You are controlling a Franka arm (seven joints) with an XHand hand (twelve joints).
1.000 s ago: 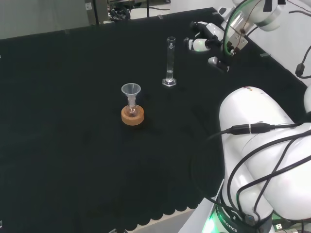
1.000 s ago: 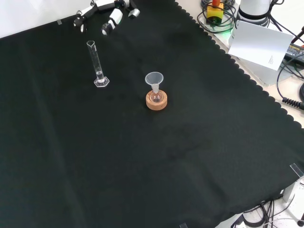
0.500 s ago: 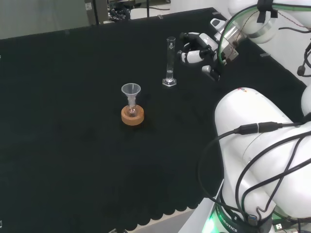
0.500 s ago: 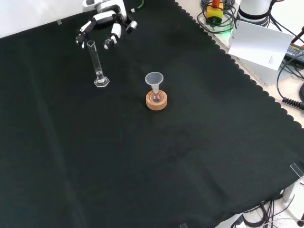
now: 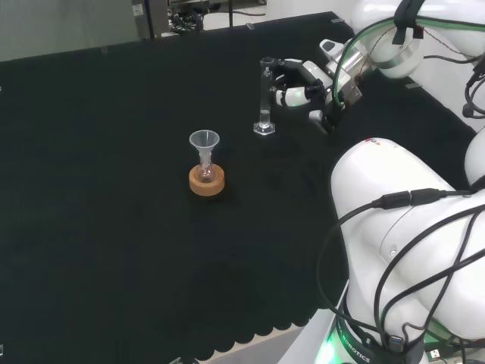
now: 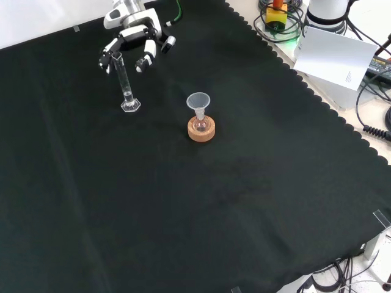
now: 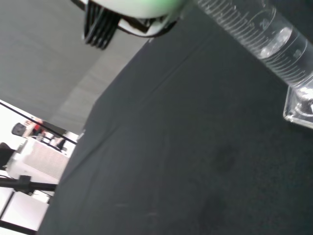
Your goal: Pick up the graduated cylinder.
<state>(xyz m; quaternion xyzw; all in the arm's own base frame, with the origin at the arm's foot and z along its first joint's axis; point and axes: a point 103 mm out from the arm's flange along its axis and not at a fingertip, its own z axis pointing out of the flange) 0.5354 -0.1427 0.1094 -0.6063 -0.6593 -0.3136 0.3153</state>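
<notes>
Two pieces of glassware show in the head view: the graduated cylinder (image 5: 264, 97) upright on its foot with bare cloth (image 5: 106, 152) around it, which should leave room for a side grasp, and a funnel-topped flask (image 5: 204, 155) on a cork ring (image 5: 207, 181) well apart, while the hand (image 5: 307, 82) reaches in level at the cylinder's upper part. From the front view the hand (image 6: 131, 43) comes from the top, its fingers (image 6: 146, 59) spread and partly curled either side of the cylinder's (image 6: 124, 82) top, not yet closed on it. Close by in the wrist view, the cylinder's (image 7: 266, 41) graduated wall and foot slant across.

Hand (image 5: 309, 82) moved in from right in head view, fingers now flanking top of graduated cylinder (image 5: 264, 97)
</notes>
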